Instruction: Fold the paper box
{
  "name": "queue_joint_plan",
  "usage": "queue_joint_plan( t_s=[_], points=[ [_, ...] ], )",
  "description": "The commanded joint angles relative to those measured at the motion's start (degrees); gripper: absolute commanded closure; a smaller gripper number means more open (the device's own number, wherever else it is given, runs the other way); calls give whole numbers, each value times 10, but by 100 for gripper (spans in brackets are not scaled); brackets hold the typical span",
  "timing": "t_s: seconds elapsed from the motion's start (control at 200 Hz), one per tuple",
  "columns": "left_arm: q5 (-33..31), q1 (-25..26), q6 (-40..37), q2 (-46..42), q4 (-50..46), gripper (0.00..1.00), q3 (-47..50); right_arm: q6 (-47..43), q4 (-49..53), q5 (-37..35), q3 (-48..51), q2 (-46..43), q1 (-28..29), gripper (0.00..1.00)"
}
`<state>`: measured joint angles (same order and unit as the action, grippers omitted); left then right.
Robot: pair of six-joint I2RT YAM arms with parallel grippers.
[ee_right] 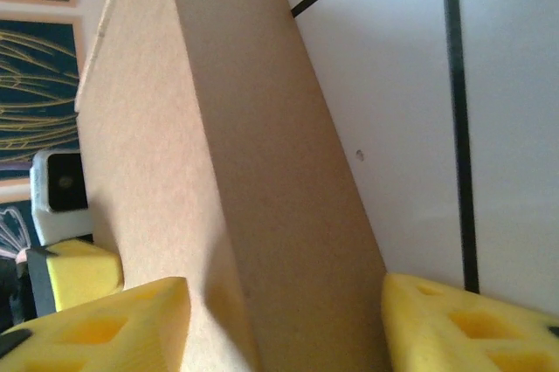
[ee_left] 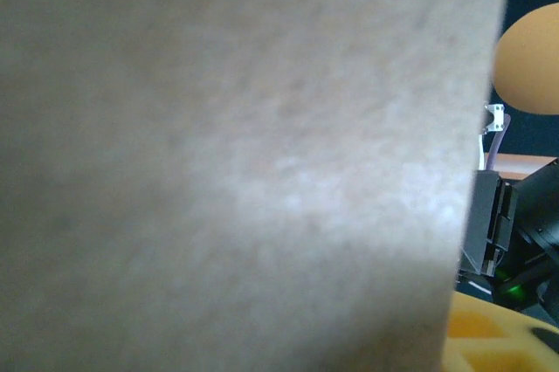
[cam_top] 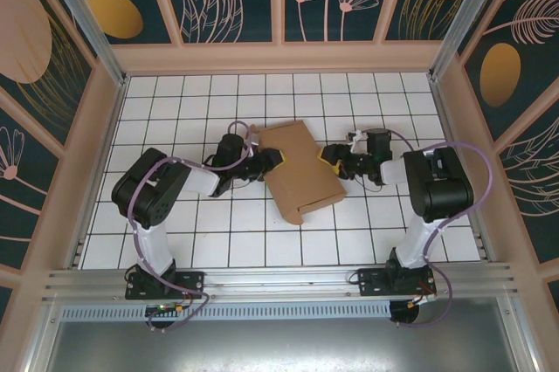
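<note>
The paper box [cam_top: 297, 175] is a shallow brown cardboard box, folded shut and lying aslant in the middle of the tiled table. My left gripper [cam_top: 272, 161] is against its left long side. In the left wrist view blurred cardboard [ee_left: 244, 154] lies right against the lens and hides the jaws, apart from one yellow finger pad [ee_left: 493, 337] at the bottom right. My right gripper [cam_top: 330, 160] is at the box's right side. In the right wrist view its yellow fingers [ee_right: 105, 320] stand apart astride the box's [ee_right: 262, 171] side wall and top edge, open [ee_right: 284, 311].
The white tiled table [cam_top: 210, 241] is ringed by a low wooden rim [cam_top: 279, 58] and patterned walls. Both arm bases sit on the metal rail [cam_top: 279, 280] at the near edge. The right arm's dark body [ee_left: 524, 241] shows past the cardboard.
</note>
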<state>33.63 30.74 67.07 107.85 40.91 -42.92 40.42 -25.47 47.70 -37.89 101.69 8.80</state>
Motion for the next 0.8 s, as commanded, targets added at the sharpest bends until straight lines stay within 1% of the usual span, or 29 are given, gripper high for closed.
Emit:
queue_joint_plan(
  t_s=[0.0, 0.12, 0.195, 0.22, 0.27, 0.305, 0.37, 0.435, 0.46, 0.525, 0.601, 0.666, 0.691, 0.726, 0.796],
  points=[
    [-6, 4, -4, -28, 1, 56, 3, -26, 117, -103, 20, -46, -1, 34],
    [-24, -2, -6, -64, -42, 62, 4, -61, 179, -180, 8, -126, 10, 30],
    [-49, -9, -18, -93, -98, 62, 1, -107, 237, -281, -11, -185, 40, 29],
    [-58, -12, -24, -120, -121, 62, -1, -123, 254, -321, -20, -204, 55, 29],
    [-77, -17, -37, -149, -170, 62, -8, -157, 266, -392, -30, -241, 87, 31],
    [-93, -21, -45, -170, -206, 62, -14, -185, 261, -420, -31, -268, 110, 33],
    [-131, -24, -61, -205, -279, 62, -33, -252, 221, -437, -19, -319, 157, 33],
    [-170, -23, -71, -234, -341, 61, -52, -350, 159, -450, 10, -372, 219, 30],
    [-183, -24, -70, -245, -361, 60, -58, -394, 135, -461, 23, -389, 252, 29],
    [-208, -24, -65, -261, -403, 58, -74, -486, 89, -478, 40, -420, 314, 26],
    [-228, -24, -50, -272, -444, 58, -92, -554, 76, -477, 34, -421, 370, 21],
    [-236, -24, -37, -277, -469, 58, -102, -594, 76, -483, 26, -405, 414, 18],
    [-239, -24, -31, -278, -478, 58, -107, -606, 75, -483, 23, -397, 431, 16],
    [-242, -24, -23, -281, -488, 59, -110, -623, 75, -504, 19, -384, 454, 9],
    [-249, -25, -15, -285, -504, 59, -117, -654, 70, -555, 12, -353, 494, 7]
  ],
)
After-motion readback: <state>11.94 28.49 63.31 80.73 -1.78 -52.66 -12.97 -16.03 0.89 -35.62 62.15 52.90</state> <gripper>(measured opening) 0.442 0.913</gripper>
